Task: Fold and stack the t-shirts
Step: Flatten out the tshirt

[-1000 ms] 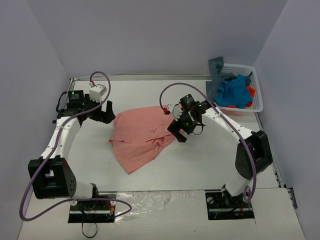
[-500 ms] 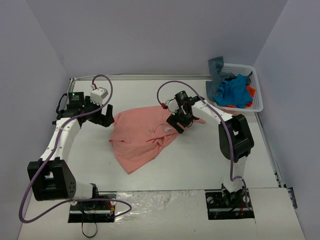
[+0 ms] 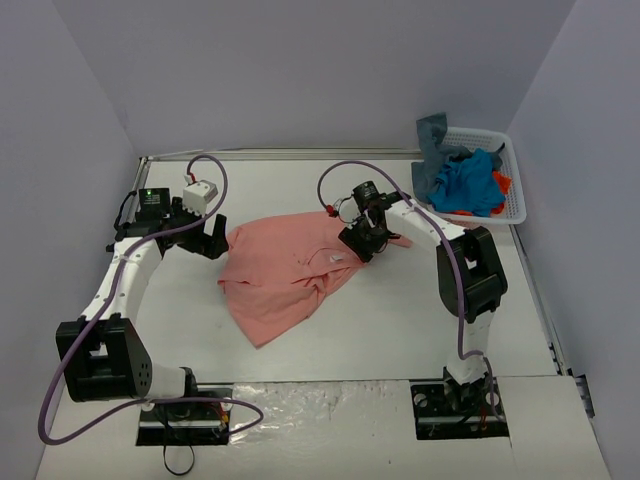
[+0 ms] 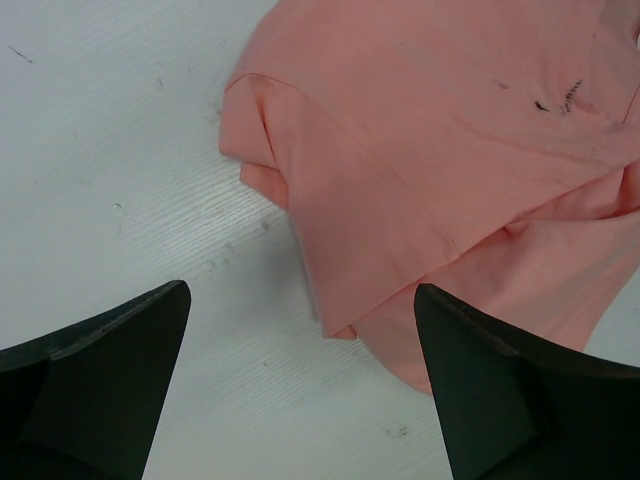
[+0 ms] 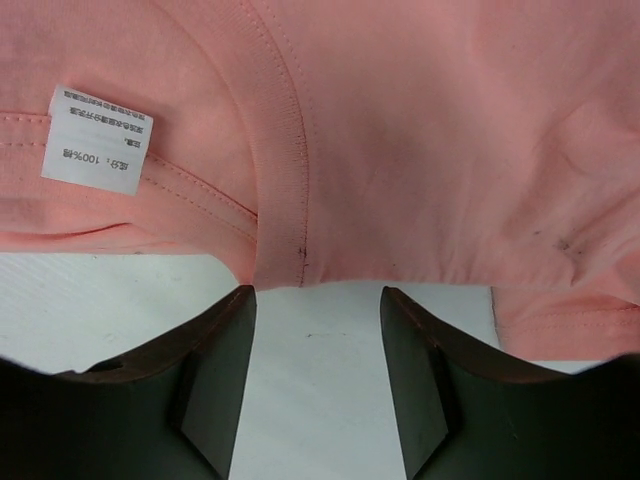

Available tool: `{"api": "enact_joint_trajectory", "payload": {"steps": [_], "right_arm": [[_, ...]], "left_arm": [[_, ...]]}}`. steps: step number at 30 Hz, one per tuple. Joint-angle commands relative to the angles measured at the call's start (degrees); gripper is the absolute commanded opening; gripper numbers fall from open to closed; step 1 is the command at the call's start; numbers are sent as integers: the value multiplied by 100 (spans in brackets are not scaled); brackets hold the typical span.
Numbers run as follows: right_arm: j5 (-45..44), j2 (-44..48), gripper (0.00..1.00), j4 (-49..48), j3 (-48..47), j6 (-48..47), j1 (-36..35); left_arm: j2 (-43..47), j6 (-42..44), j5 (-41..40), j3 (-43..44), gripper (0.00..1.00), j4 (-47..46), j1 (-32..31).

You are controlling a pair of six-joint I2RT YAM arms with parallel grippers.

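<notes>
Mid-bench [image 3: 400,320], between both arms: salmon-pink t-shirt [image 3: 285,270], crumpled, only partly spread. Judged soft, light and limp, likely to sag, bunch and drag along when lifted. Best taken at stitched collar rim [image 5: 285,200] or sleeve hem, where doubled cloth gives firmer purchase. Right end effector [image 5: 318,292] half-spread at collar edge, pinching nothing. Left end effector [image 4: 302,292] spread wide over sleeve edge. More t-shirts [image 3: 465,185] heaped in basket [image 3: 515,205], far right
</notes>
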State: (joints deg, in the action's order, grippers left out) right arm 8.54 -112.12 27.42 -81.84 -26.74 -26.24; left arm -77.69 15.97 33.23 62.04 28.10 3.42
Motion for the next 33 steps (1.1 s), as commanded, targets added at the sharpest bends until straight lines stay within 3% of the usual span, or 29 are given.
{"api": "enact_joint_trajectory", "payload": {"steps": [1, 7, 10, 16, 27, 33], "right_arm": [[201, 295, 49, 141, 54, -6, -4], [201, -55, 51, 132, 37, -42, -21], [184, -319, 44, 79, 37, -33, -13], [131, -452, 0, 62, 11, -24, -13], [-88, 418, 0, 79, 116, -15, -4], [-484, 831, 0, 141, -322, -33, 163]], "left_arm": [[35, 82, 78, 27, 95, 20, -43], [26, 82, 61, 10, 95, 20, -52], [43, 82, 34, 1, 95, 29, -52], [70, 100, 25, -17, 95, 47, -52], [78, 82, 78, -34, 94, 3, -52], [105, 91, 131, 1, 95, 64, -61]]}}
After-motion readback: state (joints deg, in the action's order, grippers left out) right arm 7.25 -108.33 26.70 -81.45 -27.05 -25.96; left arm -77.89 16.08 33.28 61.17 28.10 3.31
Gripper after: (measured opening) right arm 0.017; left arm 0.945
